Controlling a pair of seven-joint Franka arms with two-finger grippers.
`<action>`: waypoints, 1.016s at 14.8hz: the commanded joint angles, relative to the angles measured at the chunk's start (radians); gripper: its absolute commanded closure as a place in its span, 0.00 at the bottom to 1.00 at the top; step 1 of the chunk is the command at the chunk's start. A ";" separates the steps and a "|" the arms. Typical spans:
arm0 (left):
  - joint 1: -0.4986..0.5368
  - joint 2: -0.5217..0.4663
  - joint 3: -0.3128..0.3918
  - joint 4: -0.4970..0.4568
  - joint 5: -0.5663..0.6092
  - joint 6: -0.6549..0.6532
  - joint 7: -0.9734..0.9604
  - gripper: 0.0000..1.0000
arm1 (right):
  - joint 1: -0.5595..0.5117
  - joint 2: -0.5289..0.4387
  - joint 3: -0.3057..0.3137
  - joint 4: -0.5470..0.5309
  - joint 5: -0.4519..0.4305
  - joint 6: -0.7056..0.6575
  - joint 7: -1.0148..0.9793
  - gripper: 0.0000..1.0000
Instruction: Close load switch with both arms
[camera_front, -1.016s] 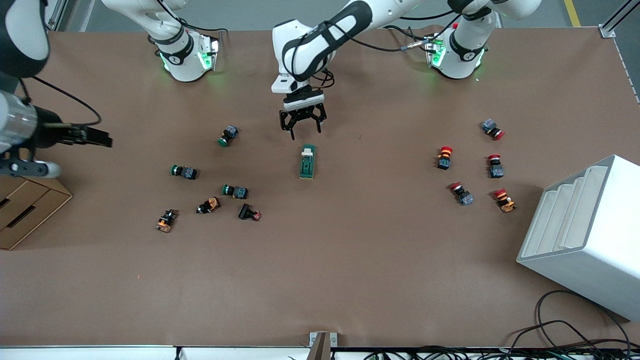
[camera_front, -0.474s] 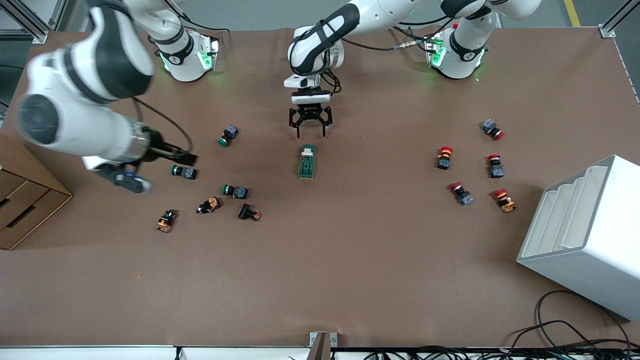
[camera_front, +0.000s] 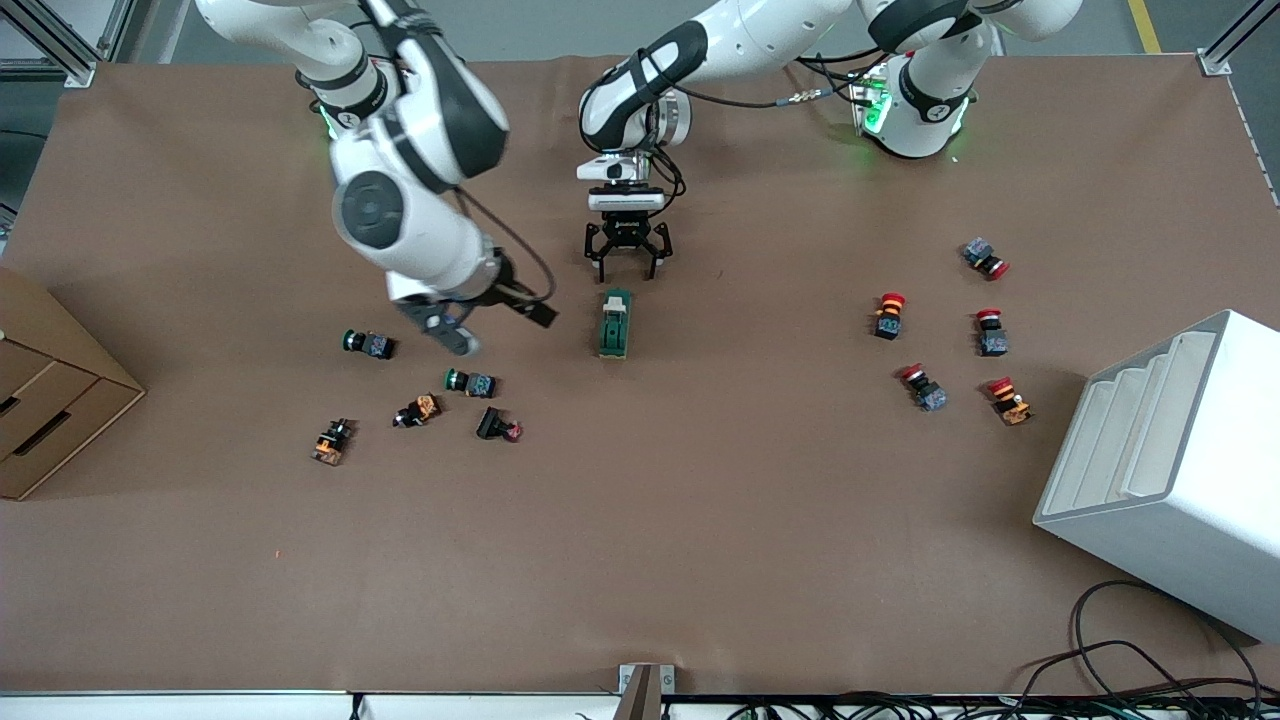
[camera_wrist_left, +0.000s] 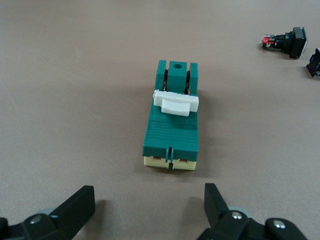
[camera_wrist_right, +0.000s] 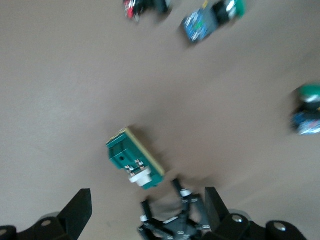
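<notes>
The load switch (camera_front: 615, 323) is a dark green block with a white lever (camera_front: 614, 301) at the end toward the robots' bases. It lies flat on the brown table. My left gripper (camera_front: 627, 262) is open and hangs low over the bare table just off that lever end. The left wrist view shows the switch (camera_wrist_left: 172, 127) ahead of its open gripper (camera_wrist_left: 145, 205). My right gripper (camera_front: 495, 325) is open, in the air over the table beside the switch, toward the right arm's end. Its wrist view (camera_wrist_right: 147, 210) shows the switch (camera_wrist_right: 135, 159) and the left gripper (camera_wrist_right: 182, 220).
Green, orange and black push-buttons (camera_front: 470, 382) lie scattered under and near the right gripper. Red push-buttons (camera_front: 888, 315) lie toward the left arm's end. A white stepped bin (camera_front: 1170, 470) and a cardboard box (camera_front: 50, 390) stand at the table's two ends.
The right arm has swung in from the table's end to beside the load switch. The left gripper has come slightly closer to the switch's lever end. The switch has not moved.
</notes>
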 joint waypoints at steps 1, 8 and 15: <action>-0.013 0.040 0.006 0.021 0.039 -0.002 -0.017 0.04 | 0.089 0.068 -0.010 -0.016 0.033 0.141 0.119 0.00; -0.013 0.042 0.006 0.029 0.039 -0.002 -0.019 0.04 | 0.195 0.206 -0.010 -0.018 0.033 0.315 0.190 0.00; -0.013 0.057 0.008 0.046 0.040 -0.002 -0.017 0.04 | 0.223 0.275 -0.012 -0.018 0.033 0.395 0.190 0.00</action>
